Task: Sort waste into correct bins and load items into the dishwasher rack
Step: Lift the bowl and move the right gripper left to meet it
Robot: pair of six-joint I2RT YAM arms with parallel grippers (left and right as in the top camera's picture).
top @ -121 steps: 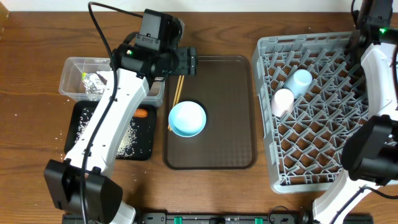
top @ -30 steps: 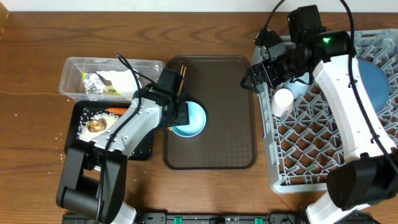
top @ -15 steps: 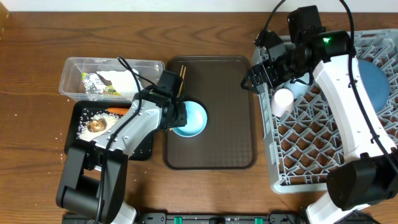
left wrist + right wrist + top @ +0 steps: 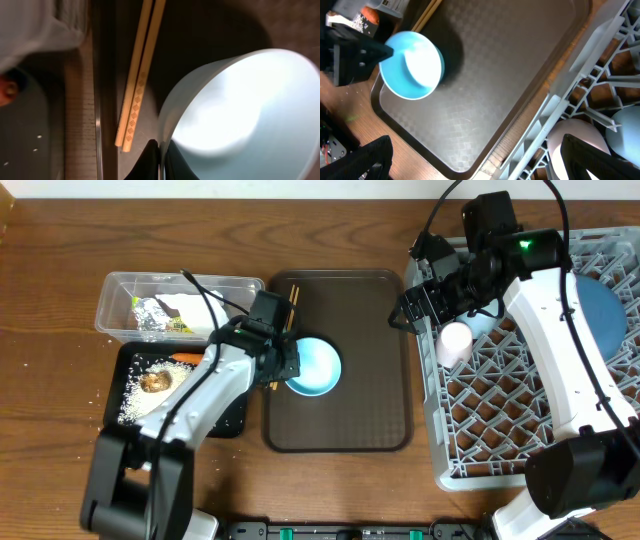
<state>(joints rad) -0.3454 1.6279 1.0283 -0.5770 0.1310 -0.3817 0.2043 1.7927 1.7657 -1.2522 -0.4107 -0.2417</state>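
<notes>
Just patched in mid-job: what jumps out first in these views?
The light blue bowl, bright against the brown tray at centre, has its rim pinched by the left pincer. Next comes the big grey rack on the right, holding a dark-blue plate and a pink cup.

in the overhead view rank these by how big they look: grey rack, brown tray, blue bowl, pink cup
1. grey rack, though partly hidden by the arm
2. brown tray
3. blue bowl
4. pink cup

A light blue bowl point(image 4: 315, 367), brown tray point(image 4: 370, 380), diamond-patterned chopsticks point(image 4: 138, 90).
</notes>
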